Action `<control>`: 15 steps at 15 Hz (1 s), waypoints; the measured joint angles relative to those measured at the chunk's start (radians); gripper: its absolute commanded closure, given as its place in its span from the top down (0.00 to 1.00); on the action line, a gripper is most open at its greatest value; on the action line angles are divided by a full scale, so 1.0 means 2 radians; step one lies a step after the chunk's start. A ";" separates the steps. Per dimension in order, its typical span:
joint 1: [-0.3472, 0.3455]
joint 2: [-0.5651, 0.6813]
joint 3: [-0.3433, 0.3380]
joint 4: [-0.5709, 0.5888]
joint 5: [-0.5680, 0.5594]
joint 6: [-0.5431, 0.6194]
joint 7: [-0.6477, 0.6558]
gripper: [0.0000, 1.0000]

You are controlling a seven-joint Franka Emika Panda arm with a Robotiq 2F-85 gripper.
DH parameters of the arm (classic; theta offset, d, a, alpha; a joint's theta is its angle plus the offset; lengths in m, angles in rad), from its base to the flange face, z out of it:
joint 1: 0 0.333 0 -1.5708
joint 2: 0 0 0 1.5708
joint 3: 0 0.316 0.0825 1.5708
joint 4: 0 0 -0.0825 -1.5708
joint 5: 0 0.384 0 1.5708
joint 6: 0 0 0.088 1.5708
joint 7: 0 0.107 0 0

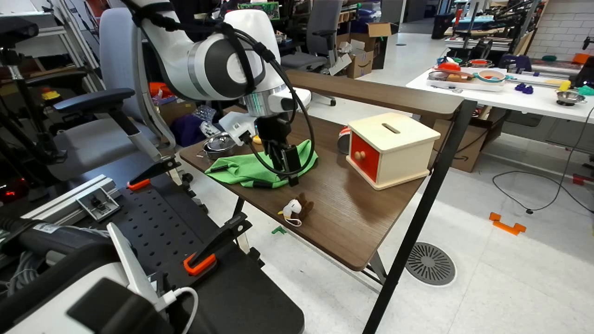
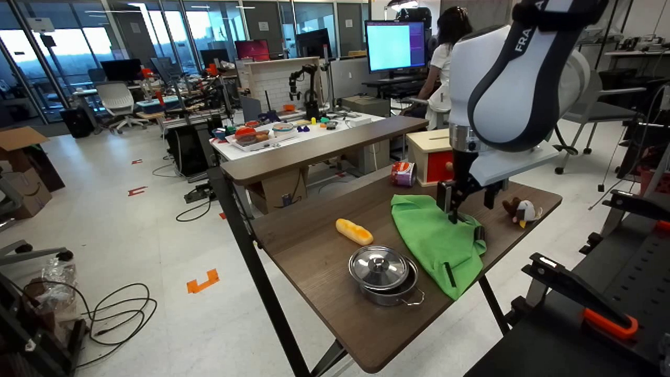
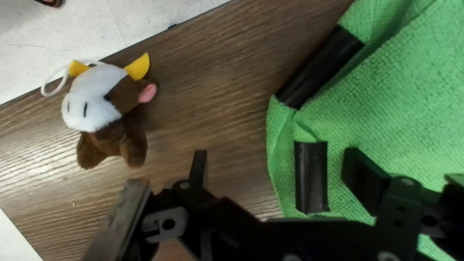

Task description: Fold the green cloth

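The green cloth (image 1: pixel 239 168) lies wrinkled on the brown table in both exterior views, near the table's edge (image 2: pixel 426 235). In the wrist view the cloth (image 3: pixel 398 101) fills the right side, with black strips along its border, and a narrow edge is turned over. My gripper (image 3: pixel 275 163) is open. Its right finger is over the cloth, and its left finger is over bare wood beside the cloth's edge. One black strip (image 3: pixel 311 177) shows between the fingers. In both exterior views the gripper (image 1: pixel 287 169) points down over one end of the cloth (image 2: pixel 471 208). Whether the fingertips touch the cloth is unclear.
A plush cow toy (image 3: pixel 105 108) lies near the table edge, beside the gripper. A lidded metal pot (image 2: pixel 384 275) and a yellow bread-like toy (image 2: pixel 354 232) are near the cloth. A red-and-cream box (image 1: pixel 403 153) and a can (image 2: pixel 403 174) stand behind. A raised shelf (image 1: pixel 371 93) runs along the table.
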 measured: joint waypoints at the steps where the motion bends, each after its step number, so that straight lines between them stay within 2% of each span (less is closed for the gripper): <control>1: 0.000 0.004 -0.001 0.004 0.000 0.000 0.000 0.53; 8: 0.007 0.015 -0.004 0.016 0.000 0.000 0.000 0.01; 13: 0.020 0.016 -0.012 0.015 0.000 0.000 0.000 0.02; 15: 0.026 0.017 -0.016 0.015 0.000 0.000 0.000 0.35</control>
